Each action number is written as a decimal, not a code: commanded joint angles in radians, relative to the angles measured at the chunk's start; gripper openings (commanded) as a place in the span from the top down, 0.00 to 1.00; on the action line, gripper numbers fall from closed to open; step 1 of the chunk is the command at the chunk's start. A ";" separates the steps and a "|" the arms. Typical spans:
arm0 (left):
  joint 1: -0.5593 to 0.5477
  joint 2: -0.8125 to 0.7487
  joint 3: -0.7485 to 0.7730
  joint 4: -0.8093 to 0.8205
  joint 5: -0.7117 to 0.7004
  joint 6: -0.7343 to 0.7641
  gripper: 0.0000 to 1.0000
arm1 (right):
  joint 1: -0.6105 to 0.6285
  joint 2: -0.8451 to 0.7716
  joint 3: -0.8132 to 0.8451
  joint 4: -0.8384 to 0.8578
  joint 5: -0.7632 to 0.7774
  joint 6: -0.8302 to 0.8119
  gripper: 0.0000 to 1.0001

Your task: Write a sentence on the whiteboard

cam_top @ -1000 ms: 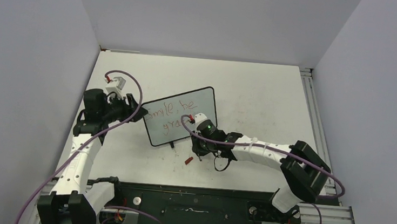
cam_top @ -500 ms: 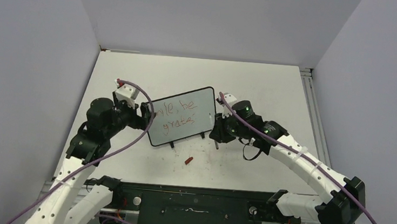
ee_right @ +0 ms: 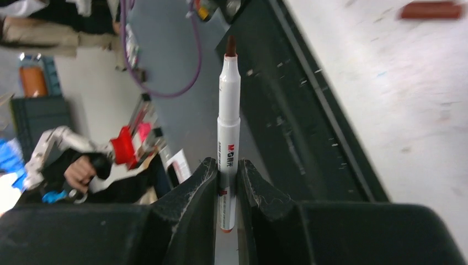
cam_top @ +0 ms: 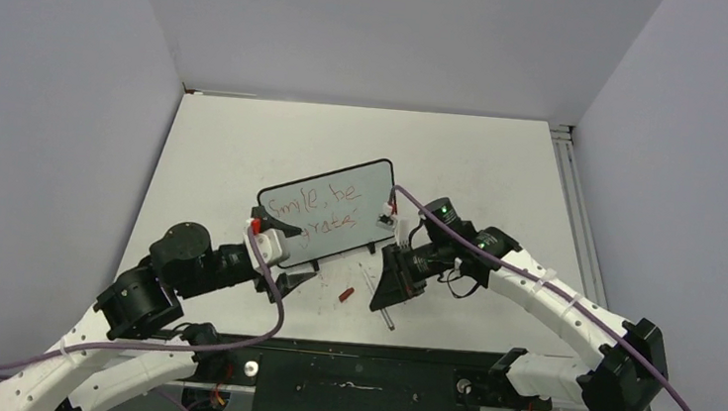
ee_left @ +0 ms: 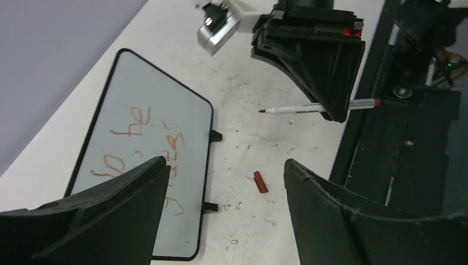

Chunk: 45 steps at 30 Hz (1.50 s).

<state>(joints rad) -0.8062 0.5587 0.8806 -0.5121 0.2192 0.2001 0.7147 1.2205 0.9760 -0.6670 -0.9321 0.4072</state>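
Left fingers (ee_left: 99, 221) off whiteboard (cam_top: 330, 212) — scuffed table (cam_top: 246, 146), grey walls (cam_top: 385, 28)

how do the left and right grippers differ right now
The left gripper has its fingers spread wide with nothing between them; the right gripper has its fingers shut on the marker. The left gripper hangs over the near-left corner of the whiteboard; the right gripper sits in front of the board's right end. Both have black fingers.
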 commanded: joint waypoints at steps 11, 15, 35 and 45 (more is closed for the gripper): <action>-0.575 0.199 0.031 -0.095 -0.264 0.230 0.26 | 0.164 0.010 -0.071 0.171 -0.223 0.279 0.95; -0.615 0.229 0.022 -0.069 -0.270 0.240 0.26 | 0.189 0.043 -0.047 0.140 -0.235 0.253 0.95; -0.695 0.371 0.047 -0.082 -0.266 0.209 0.58 | 0.230 0.127 0.041 0.043 -0.263 0.151 0.95; -0.696 0.422 0.030 -0.038 -0.300 0.060 1.00 | 0.181 0.089 0.049 0.032 -0.157 0.149 0.83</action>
<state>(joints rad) -1.5024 0.9680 0.8886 -0.6254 -0.0570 0.3584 0.9295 1.3445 0.9745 -0.6785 -1.1313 0.5793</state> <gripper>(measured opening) 0.051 0.158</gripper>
